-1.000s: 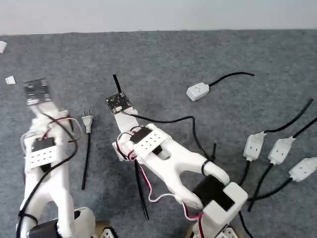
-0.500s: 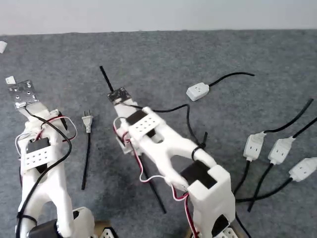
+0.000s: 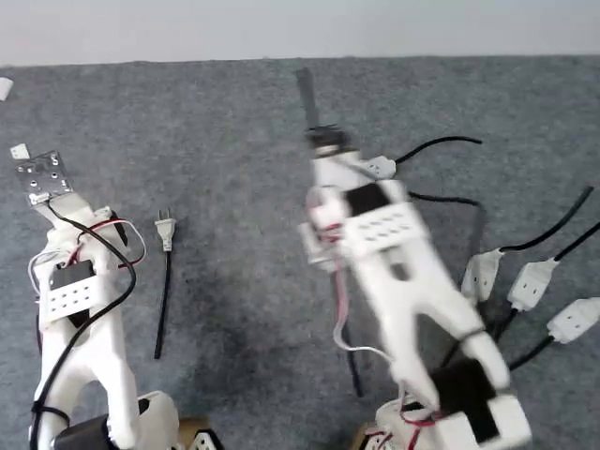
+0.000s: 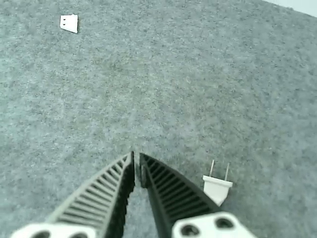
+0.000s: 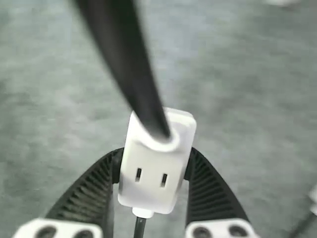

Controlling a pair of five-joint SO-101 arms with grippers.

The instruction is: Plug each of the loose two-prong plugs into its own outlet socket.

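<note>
finding one: the right tool (image 5: 154, 154) pinches a white outlet socket (image 5: 156, 171) by its side walls, with a slotted face turned toward the wrist camera. a black cord (image 5: 121, 64) leaves the block's far end. at the near end there is a short white stub with a dark lead. it cannot be determined whether that is a plug already seated.

finding two: the left tool (image 4: 137, 157) hangs over the grey tabletop (image 4: 198, 74) with its fingers pressed together on nothing. the loose two-prong plug (image 4: 217, 188) lies flat just beside it. in the high view its prongs point away from the robot and its lead trails back toward the base.

finding three: a spare socket (image 3: 380, 170) lies partly hidden beside the right arm's wrist. three further sockets (image 3: 534, 277) lie near the tabletop's right edge, well apart from the plug.

assessment: the step in hand appears to be carrying the held socket rightward, away from the loose plug. the visible slots are unfilled.

recommendations:
- spread the left tool before descending and straddle the plug body, clear of the prongs.
- grip the plug squarely so it cannot twist when pushed.
- hold the socket firm, with a slotted face square to the prongs.
- line up both prongs with both slots, then press straight along the prong axis.
- watch the stiff cord, which may lever the block out of line.
</note>
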